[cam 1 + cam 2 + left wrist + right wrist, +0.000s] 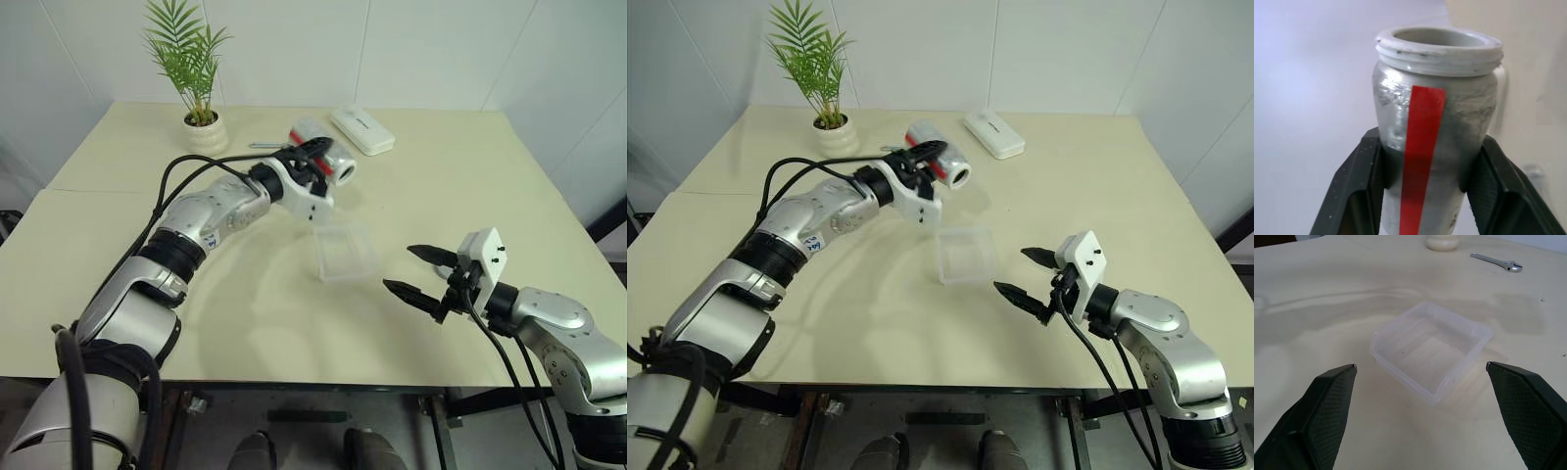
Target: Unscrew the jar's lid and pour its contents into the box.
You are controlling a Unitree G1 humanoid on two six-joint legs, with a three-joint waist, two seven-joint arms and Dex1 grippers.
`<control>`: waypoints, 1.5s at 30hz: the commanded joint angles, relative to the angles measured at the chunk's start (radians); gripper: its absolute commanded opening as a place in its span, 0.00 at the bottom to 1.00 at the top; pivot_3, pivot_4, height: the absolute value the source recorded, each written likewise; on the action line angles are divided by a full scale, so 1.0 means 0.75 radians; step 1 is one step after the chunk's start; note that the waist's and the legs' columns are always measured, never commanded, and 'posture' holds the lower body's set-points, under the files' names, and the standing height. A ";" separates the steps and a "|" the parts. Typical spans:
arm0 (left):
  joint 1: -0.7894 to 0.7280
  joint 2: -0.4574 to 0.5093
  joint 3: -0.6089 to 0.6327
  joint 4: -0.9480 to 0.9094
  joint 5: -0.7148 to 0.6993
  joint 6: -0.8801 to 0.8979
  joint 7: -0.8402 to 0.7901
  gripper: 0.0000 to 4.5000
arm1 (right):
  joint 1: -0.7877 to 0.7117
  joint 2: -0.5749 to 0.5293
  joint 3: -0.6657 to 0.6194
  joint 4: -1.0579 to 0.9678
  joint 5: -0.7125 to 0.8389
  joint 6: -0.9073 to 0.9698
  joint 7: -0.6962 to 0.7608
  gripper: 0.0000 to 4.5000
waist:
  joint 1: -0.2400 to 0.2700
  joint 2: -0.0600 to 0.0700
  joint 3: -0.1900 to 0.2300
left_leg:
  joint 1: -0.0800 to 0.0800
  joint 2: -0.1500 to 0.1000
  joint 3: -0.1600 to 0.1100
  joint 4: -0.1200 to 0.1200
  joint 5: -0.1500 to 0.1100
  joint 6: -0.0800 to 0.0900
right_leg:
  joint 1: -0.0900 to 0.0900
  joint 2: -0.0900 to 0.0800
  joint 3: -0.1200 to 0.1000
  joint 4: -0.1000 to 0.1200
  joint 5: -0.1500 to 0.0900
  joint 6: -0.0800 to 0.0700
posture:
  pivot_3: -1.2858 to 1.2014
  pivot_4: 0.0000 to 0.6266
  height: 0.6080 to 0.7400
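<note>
On the surface [460, 176] the box [966, 255] sits near the middle. Above its far side, the left claw [315, 162] grips the jar [328, 157], lidless and tipped sideways: pouring is underway, needing more tilt. The right claw [423, 271] hangs wide, empty.

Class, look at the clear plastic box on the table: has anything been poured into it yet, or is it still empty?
Empty. The right wrist view looks straight into the box and shows only its bare clear floor. The jar, lid off, is tipped sideways in the left gripper.

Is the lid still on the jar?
No, the jar in the left gripper shows an open threaded mouth with no lid.
</note>
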 commanded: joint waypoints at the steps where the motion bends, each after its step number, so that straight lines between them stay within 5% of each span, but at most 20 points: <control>1: -0.047 -0.027 -0.148 0.056 0.285 0.124 0.317 0.41 | -0.003 0.021 -0.041 -0.055 0.037 -0.003 -0.028 1.00 | -0.002 0.000 0.000 | 0.000 0.000 0.000 0.000 0.000 0.000 | 0.000 0.000 0.000 0.000 0.000 0.000 | 0.52 0.24 1.00; 6: -0.069 -0.085 -0.237 0.158 0.439 0.300 0.542 0.41 | -0.003 0.049 -0.035 -0.062 0.051 0.000 -0.063 1.00 | -0.002 0.000 0.000 | -0.001 0.000 0.001 0.000 0.000 0.000 | -0.002 0.000 0.000 0.003 -0.001 0.000 | 0.52 0.24 1.00; 18: -0.056 -0.043 -0.162 0.102 0.304 0.196 0.386 0.41 | -0.002 0.088 -0.026 -0.068 0.072 0.004 -0.100 1.00 | 0.004 0.000 0.000 | -0.001 0.000 0.001 -0.001 0.000 -0.001 | -0.003 0.000 0.000 0.003 -0.001 0.000 | 0.52 0.24 1.00; 22: -0.032 0.023 0.029 0.061 0.002 0.013 0.159 0.41 | -0.009 0.083 -0.019 -0.059 0.076 0.007 -0.085 1.00 | 0.001 0.000 0.000 | -0.001 0.000 0.001 0.000 0.000 -0.001 | -0.003 0.000 0.000 0.004 -0.001 0.000 | 0.52 0.24 1.00; 26: 0.064 0.070 0.312 0.044 -0.497 -0.130 -0.256 0.41 | -0.010 0.062 -0.008 -0.051 0.070 0.012 -0.048 1.00 | -0.005 0.000 0.000 | 0.000 0.000 0.002 0.001 0.000 -0.001 | -0.003 0.000 0.000 0.007 -0.001 0.000 | 0.52 0.24 1.00; 31: 0.277 0.000 0.697 -0.066 -1.145 0.199 -0.887 0.41 | -0.024 0.052 0.013 -0.022 0.036 -0.008 -0.013 1.00 | -0.005 0.000 0.000 | 0.004 0.001 0.002 0.003 0.001 -0.001 | 0.000 0.000 0.000 0.011 -0.002 -0.002 | 0.52 0.24 1.00; 34: 0.350 -0.010 0.813 -0.141 -1.272 0.370 -0.992 0.41 | -0.039 0.056 0.018 -0.009 0.027 -0.014 -0.003 1.00 | -0.007 0.000 0.000 | 0.004 0.001 0.002 0.006 0.001 -0.001 | 0.000 0.000 0.000 0.013 -0.002 -0.001 | 0.52 0.24 1.00; 38: 0.472 -0.096 1.218 -0.208 -1.719 0.834 -0.995 0.41 | -0.115 0.002 0.101 0.088 -0.084 -0.124 0.111 1.00 | -0.014 0.000 0.000 | 0.004 0.001 0.001 0.008 0.001 0.000 | 0.001 0.000 0.001 0.014 -0.001 -0.001 | 0.52 0.24 1.00; 45: 0.583 -0.120 1.644 -0.297 -2.107 1.095 -0.915 0.41 | -0.221 -0.004 0.146 0.165 -0.098 -0.239 0.269 1.00 | -0.035 0.000 0.000 | 0.005 0.001 0.000 0.011 0.001 0.000 | 0.002 0.000 0.001 0.018 -0.001 0.000 | 0.52 0.24 1.00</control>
